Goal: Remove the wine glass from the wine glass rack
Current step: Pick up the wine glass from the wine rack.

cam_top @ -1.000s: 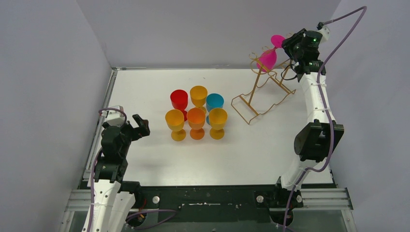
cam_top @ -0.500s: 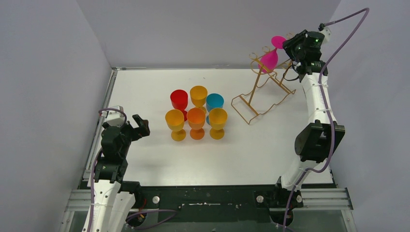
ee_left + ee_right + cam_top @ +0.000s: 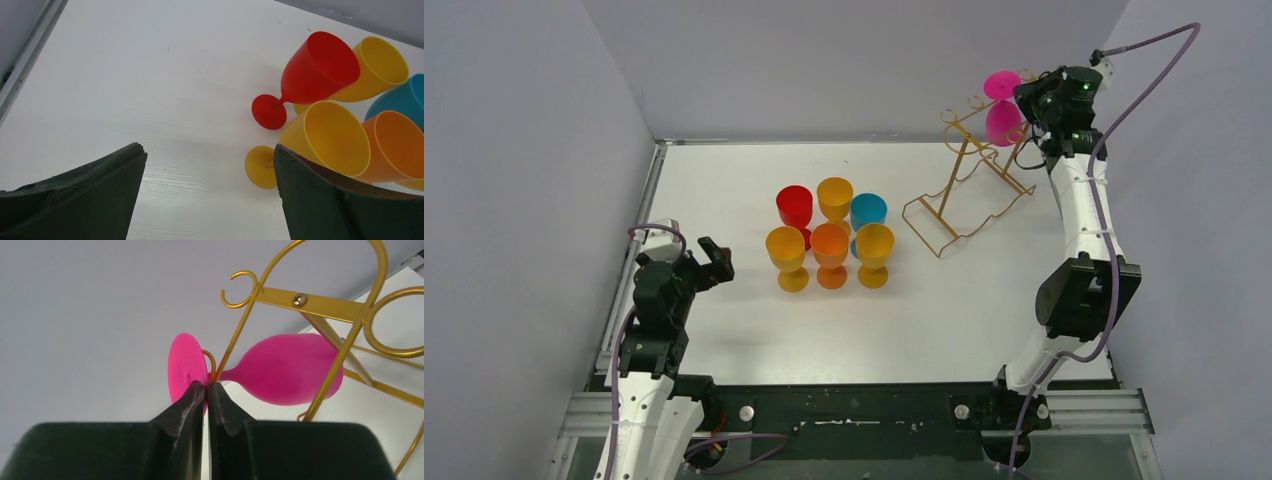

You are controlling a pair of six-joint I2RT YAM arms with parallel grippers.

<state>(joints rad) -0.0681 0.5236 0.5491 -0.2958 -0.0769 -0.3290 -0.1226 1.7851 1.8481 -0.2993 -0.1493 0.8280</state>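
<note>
The pink wine glass [image 3: 1002, 120] hangs foot-up at the top bar of the gold wire wine glass rack [image 3: 952, 205] at the back right. In the right wrist view its bowl [image 3: 292, 371] lies behind the rack's wires [image 3: 320, 304], and its stem sits against a small gold hook. My right gripper [image 3: 1022, 100] is shut on the rim of the glass's round foot [image 3: 184, 367], with the fingertips [image 3: 195, 392] pinching it. My left gripper [image 3: 706, 262] is open and empty over the table at the near left, and it also shows in the left wrist view [image 3: 207, 155].
Several upright goblets stand clustered mid-table: red [image 3: 794, 208], blue [image 3: 868, 212], orange [image 3: 830, 245] and three yellow, one at the front left [image 3: 785, 250]. Walls close in the back and both sides. The right arm's cable [image 3: 1139, 75] loops near the right wall.
My right gripper has stayed nearly in place at the top bar with the glass's foot in it. The pink bowl has swung from the left to below the foot. The left arm is still.
</note>
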